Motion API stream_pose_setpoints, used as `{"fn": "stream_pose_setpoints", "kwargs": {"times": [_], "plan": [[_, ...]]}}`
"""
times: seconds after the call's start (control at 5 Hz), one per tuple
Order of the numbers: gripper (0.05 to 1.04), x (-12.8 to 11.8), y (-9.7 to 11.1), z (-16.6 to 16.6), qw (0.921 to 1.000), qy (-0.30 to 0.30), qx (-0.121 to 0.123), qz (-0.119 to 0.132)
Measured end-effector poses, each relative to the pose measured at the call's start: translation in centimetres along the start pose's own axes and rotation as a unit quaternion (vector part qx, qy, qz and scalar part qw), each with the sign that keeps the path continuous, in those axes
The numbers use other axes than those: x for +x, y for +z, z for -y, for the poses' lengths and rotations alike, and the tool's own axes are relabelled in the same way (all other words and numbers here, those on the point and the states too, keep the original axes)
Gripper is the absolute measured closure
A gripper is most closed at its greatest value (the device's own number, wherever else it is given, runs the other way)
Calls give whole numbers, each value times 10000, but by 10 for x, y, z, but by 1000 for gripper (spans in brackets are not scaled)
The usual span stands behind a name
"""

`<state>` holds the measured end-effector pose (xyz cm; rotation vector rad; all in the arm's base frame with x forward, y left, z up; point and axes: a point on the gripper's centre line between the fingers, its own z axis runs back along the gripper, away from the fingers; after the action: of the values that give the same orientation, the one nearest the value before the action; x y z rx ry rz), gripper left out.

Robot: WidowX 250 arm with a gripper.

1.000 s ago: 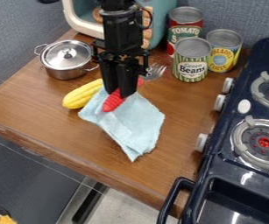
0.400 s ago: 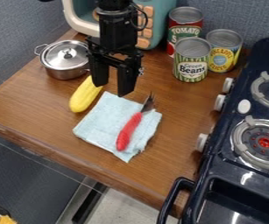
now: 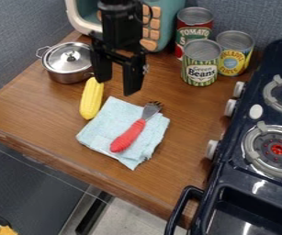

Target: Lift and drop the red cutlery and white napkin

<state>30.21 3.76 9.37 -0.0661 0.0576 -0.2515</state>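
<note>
While the black 2-finger gripper (image 3: 115, 87) hangs above the wood just beyond the far corner of the pale blue, square cloth napkin (image 3: 110, 131), its fingers stand wide apart. On the napkin, the red-handled, grey metal fork (image 3: 129, 136) lies at a slant, its handle on the cloth and its tines past the napkin's far right edge. Just left of the napkin is the yellow plastic corn cob (image 3: 91, 99). Farther off, beyond the napkin to the left, sits the silver, lidded metal pot (image 3: 68, 64); beyond it to the right stand 3 labelled, cylindrical tin cans (image 3: 199, 66). Well to the napkin's right is the dark blue toy stove (image 3: 238, 151).
</note>
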Motion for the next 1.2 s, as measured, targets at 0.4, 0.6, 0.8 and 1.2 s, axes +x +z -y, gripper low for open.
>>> {"fn": "stream_pose_setpoints", "kwargs": {"times": [0.4, 0.6, 0.8, 1.2], "plan": [[84, 2, 6, -20, 9982, 167, 215, 532], [83, 2, 7, -21, 9982, 172, 225, 536], [84, 2, 7, -21, 9982, 158, 237, 530], [83, 2, 7, -21, 9982, 158, 237, 530]]}}
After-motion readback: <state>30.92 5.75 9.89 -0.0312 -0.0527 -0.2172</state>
